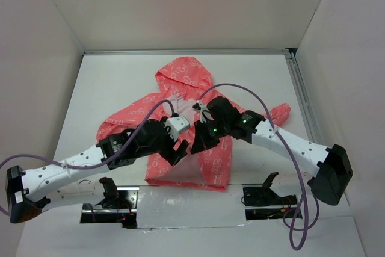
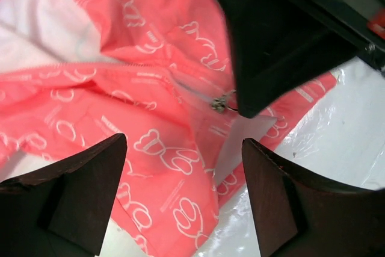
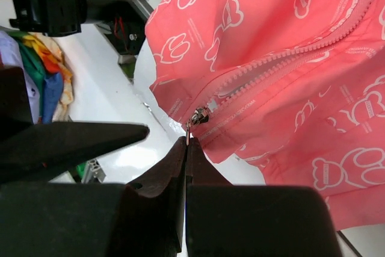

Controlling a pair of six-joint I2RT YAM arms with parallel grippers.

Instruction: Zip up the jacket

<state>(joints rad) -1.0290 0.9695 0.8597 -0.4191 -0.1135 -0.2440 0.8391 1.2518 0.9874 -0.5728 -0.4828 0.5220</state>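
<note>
A white surface (image 1: 108, 82) fills the top view, closed in by pale walls (image 1: 180, 4) at 9, 12 and 3 o'clock. A metal rail (image 1: 180, 52) runs along its far edge at 12 o'clock, with a like one down the side at 3 o'clock. At 6 o'clock a glossy film (image 1: 180, 200) covers the near strip, wrinkled and catching light; the left wrist view shows it at 4 o'clock. In the right wrist view a heap of cloth (image 3: 48, 70), yellow, green, blue and orange, lies at 9 o'clock.
</note>
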